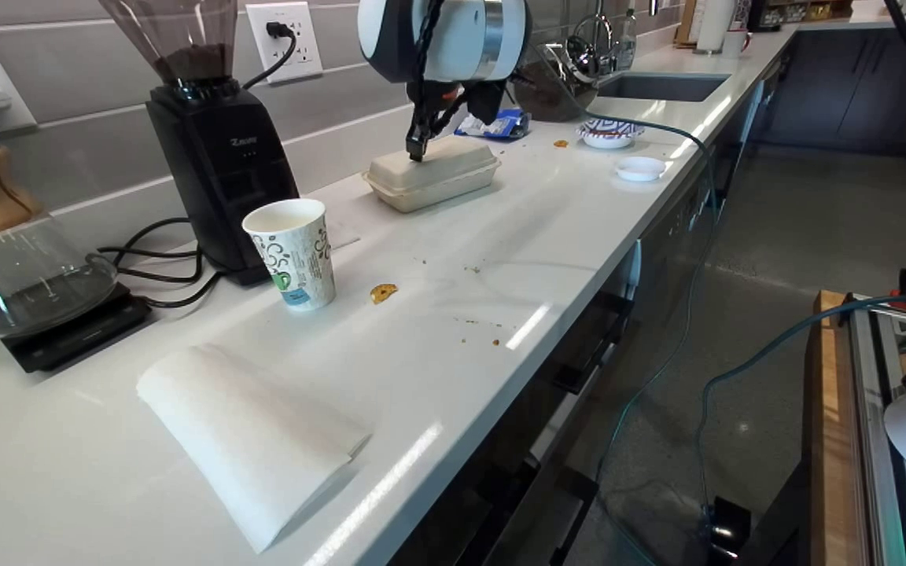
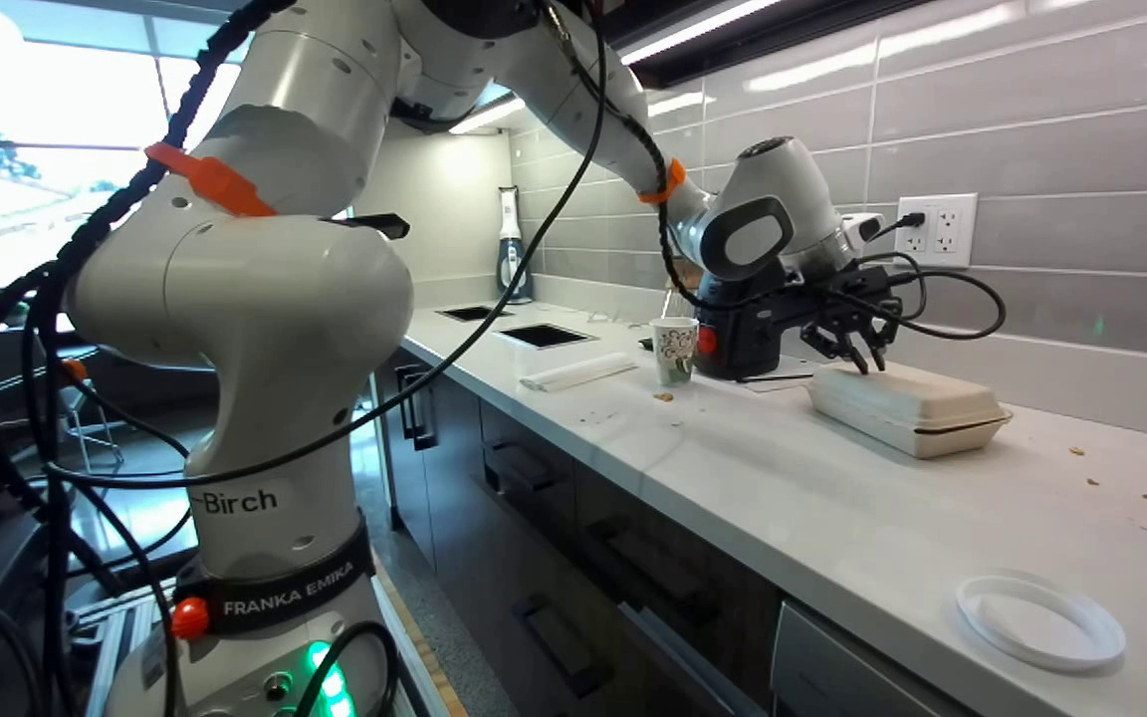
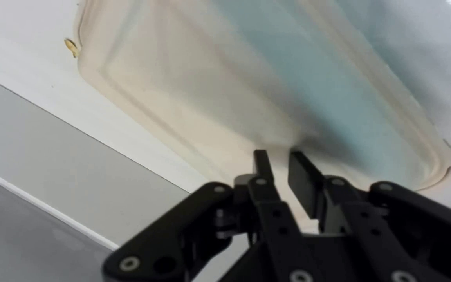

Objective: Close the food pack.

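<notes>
The food pack, an off-white clamshell box, sits on the counter with its lid down in both exterior views [image 1: 441, 177] [image 2: 917, 403]. A thin dark line runs along part of its rim in an exterior view. Its contents are hidden. My gripper [image 1: 417, 151] points down at the lid, with its tips at or just above the lid top; it also shows there in an exterior view [image 2: 870, 364]. In the wrist view the gripper [image 3: 275, 153] has a narrow gap between its fingers and nothing held in it. The food pack's lid [image 3: 210, 94] fills most of that view.
A patterned paper cup [image 1: 293, 253] and a black coffee grinder [image 1: 225, 173] stand beside the pack. The tiled wall [image 2: 1051, 239] runs behind it. A blue packet [image 1: 504, 124], a patterned bowl [image 1: 609, 134], a white lid [image 2: 1041, 622] and a folded paper sheet [image 1: 252, 440] lie on the counter.
</notes>
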`<state>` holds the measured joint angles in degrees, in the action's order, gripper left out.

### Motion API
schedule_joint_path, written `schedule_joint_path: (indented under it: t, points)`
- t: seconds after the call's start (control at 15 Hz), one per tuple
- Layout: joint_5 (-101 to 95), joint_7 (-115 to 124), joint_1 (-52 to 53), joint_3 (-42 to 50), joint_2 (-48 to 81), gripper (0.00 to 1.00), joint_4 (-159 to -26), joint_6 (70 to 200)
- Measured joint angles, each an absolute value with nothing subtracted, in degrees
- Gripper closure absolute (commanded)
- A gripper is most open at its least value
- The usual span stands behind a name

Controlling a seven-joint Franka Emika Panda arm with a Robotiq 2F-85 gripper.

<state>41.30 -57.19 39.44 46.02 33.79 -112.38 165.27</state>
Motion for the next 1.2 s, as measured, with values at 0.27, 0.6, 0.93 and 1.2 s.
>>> schedule_joint_path:
  t: [0.27, 0.6, 0.93, 1.2]
  points:
    - [22.95, -43.25, 32.17, 39.34, 30.03, 0.14, -112.64, 166.68]
    - [3.33, -27.43, 18.63, 27.65, 23.36, 0.00, -114.82, 166.86]
    - [-1.63, -20.45, 6.53, 15.67, 16.94, 0.00, -117.87, 166.86]
    - [-1.63, -17.58, 1.28, 9.78, 14.22, 0.00, -119.71, 166.86]
